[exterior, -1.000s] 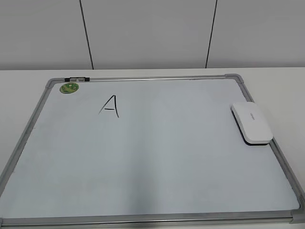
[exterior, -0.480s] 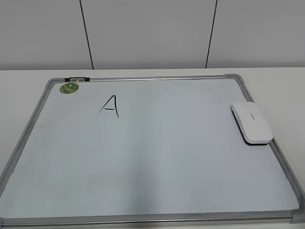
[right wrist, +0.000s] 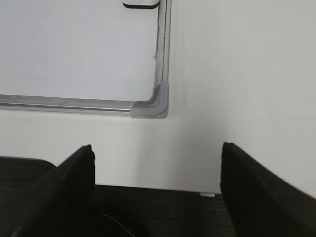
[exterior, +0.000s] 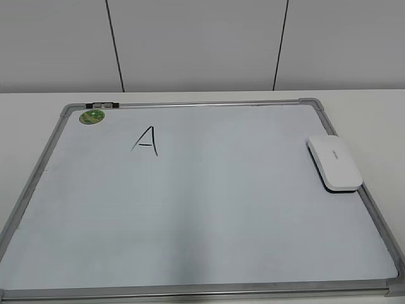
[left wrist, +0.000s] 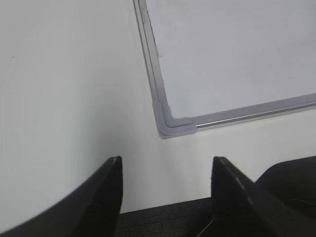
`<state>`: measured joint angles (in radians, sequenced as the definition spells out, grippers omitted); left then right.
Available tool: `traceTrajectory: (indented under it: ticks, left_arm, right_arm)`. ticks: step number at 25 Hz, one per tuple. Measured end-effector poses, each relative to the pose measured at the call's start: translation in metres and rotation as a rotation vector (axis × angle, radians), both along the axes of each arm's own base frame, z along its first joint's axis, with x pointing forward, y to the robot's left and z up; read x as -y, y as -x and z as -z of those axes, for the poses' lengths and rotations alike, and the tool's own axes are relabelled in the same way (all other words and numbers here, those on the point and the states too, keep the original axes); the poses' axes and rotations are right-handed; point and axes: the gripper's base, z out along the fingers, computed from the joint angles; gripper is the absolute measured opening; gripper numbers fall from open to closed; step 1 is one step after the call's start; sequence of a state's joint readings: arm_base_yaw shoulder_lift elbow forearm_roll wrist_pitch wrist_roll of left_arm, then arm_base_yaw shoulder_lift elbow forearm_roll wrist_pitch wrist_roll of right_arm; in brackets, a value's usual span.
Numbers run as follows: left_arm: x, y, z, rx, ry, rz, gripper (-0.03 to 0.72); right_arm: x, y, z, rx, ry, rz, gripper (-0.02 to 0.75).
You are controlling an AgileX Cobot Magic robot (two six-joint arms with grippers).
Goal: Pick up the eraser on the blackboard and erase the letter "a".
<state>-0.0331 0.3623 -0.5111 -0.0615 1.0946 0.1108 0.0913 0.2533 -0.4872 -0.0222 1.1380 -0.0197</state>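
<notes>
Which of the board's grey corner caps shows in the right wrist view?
The near right corner cap of the blackboard, on the edge where the eraser lies; the eraser's end shows farther along that edge.

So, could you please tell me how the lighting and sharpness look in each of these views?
Exterior view: even, soft light, no harsh glare on the blackboard; the letter and eraser are sharp. Left wrist view: the left tool is a dark, blurred shape up close, the board's corner crisp. Right wrist view: likewise, the right tool is soft, with only the eraser's edge showing.
</notes>
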Motion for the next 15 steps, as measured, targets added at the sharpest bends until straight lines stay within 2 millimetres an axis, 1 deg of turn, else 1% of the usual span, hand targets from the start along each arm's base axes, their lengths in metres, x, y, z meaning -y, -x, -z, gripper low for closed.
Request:
traceTrajectory:
  ticks: [4, 5, 7, 8, 10, 15]
  left_arm:
    - [-0.0002, 0.0000, 0.0000, 0.001, -0.002, -0.001, 0.629]
    - [-0.0002, 0.0000, 0.0000, 0.001, -0.002, -0.001, 0.655]
    - [-0.0002, 0.0000, 0.0000, 0.001, -0.002, -0.001, 0.674]
    - [-0.0002, 0.0000, 0.0000, 0.001, -0.002, -0.001, 0.671]
    - [-0.0002, 0.0000, 0.0000, 0.001, -0.002, -0.001, 0.641]
    - [-0.0002, 0.0000, 0.0000, 0.001, -0.002, -0.001, 0.519]
  right_arm:
    - [0.0000, 0.0000, 0.0000, 0.000, 0.000, 0.000, 0.587]
    - [0.0000, 0.0000, 0.0000, 0.000, 0.000, 0.000, 0.587]
    - [0.0000, 0.0000, 0.0000, 0.000, 0.000, 0.000, 0.587]
    - [0.0000, 0.0000, 0.0000, 0.000, 0.000, 0.000, 0.587]
    - [0.0000, 0.0000, 0.0000, 0.000, 0.000, 0.000, 0.587]
    - [0.0000, 0.0000, 0.0000, 0.000, 0.000, 0.000, 0.587]
